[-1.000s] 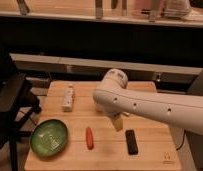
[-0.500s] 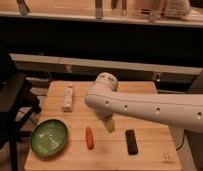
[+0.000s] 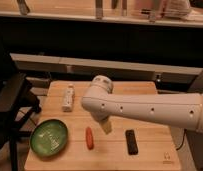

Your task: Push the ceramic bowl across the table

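The ceramic bowl (image 3: 49, 137) is a wide green dish resting on the front left corner of the light wooden table (image 3: 145, 90). My white arm reaches in from the right across the table's middle. Its gripper (image 3: 106, 125) hangs below the wrist, pointing down at the tabletop, open with nothing in it. The gripper is to the right of the bowl and apart from it, just to the right of a small red object (image 3: 89, 137).
A white bottle (image 3: 68, 97) lies at the back left of the table. A black bar-shaped object (image 3: 130, 141) lies front right of the gripper. A dark chair (image 3: 12, 100) stands against the table's left side. A counter wall runs behind.
The arm has swung left over the table, bringing the gripper closer to the red object and the bowl. The bowl and other items have not moved.
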Controlling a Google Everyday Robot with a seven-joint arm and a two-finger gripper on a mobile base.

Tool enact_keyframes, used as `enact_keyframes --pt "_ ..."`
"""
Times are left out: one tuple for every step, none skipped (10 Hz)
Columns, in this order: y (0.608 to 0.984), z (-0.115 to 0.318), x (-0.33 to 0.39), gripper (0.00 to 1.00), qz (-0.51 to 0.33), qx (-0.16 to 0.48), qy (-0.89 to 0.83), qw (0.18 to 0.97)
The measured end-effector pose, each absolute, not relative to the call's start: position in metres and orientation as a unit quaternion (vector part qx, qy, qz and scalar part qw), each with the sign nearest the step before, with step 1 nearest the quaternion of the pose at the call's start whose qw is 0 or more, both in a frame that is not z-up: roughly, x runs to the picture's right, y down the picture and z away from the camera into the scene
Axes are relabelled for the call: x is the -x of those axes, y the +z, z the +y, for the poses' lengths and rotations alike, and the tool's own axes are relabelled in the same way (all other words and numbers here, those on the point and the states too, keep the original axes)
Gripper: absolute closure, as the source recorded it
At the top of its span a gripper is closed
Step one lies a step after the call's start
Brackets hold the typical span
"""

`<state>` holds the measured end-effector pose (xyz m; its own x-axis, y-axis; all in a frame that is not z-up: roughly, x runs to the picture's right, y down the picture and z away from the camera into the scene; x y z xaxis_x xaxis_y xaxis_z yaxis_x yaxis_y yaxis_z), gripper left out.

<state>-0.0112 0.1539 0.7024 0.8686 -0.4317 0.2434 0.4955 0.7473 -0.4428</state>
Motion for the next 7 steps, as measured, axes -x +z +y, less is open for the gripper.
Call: enact_keyframes --pt "0.704 0.155 0.015 0.2 -0.065 0.255 -0.25 0.932" --pt "0.707 0.156 0.019 0.2 -0.065 0.256 -0.252 0.931" --pt "0.707 0.157 0.022 0.2 -0.067 0.257 -0.255 0.93" --pt "0.708 0.158 0.021 0.2 -0.067 0.258 -0.259 0.929" --pt "0.709 0.16 0.023 0.2 -0.067 0.26 -0.263 0.927" --pt "0.709 0.161 0.03 0.2 -0.069 0.26 -0.265 0.926" --pt "0.711 0.162 0.035 0.2 -0.07 0.261 -0.266 0.925"
